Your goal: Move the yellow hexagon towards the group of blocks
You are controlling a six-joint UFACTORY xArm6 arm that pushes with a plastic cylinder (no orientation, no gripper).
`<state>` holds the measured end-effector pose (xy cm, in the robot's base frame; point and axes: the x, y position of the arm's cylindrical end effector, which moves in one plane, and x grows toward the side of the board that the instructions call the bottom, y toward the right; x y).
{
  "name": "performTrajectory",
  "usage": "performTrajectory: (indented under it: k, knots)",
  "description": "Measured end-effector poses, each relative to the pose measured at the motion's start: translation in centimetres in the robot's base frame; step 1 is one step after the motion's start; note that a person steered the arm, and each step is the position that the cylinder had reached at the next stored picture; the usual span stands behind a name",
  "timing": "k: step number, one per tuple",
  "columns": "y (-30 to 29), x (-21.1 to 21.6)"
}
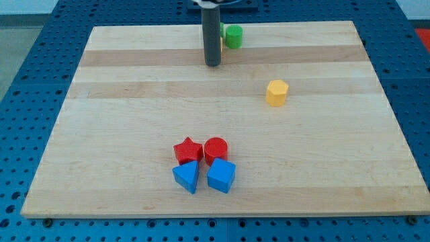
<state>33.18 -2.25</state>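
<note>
Blocks: two red (188, 150) (216, 149), two blue (187, 176) (221, 176), two yellow (276, 92), two green (233, 36).

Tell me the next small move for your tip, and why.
Probably carry my tip toward the view's right, to the upper right of the yellow hexagon. It now stands to the hexagon's upper left, apart from it, and the red and blue blocks lie toward the view's bottom left, so the push must come from the far side.
</note>
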Motion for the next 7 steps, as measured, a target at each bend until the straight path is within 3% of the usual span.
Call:
performTrajectory:
  k: [2, 3, 5, 7]
  knots:
    - [1.8, 9.6]
    - [5.8, 12.4]
    - [15.4, 11.4]
    - [13.4, 8.6]
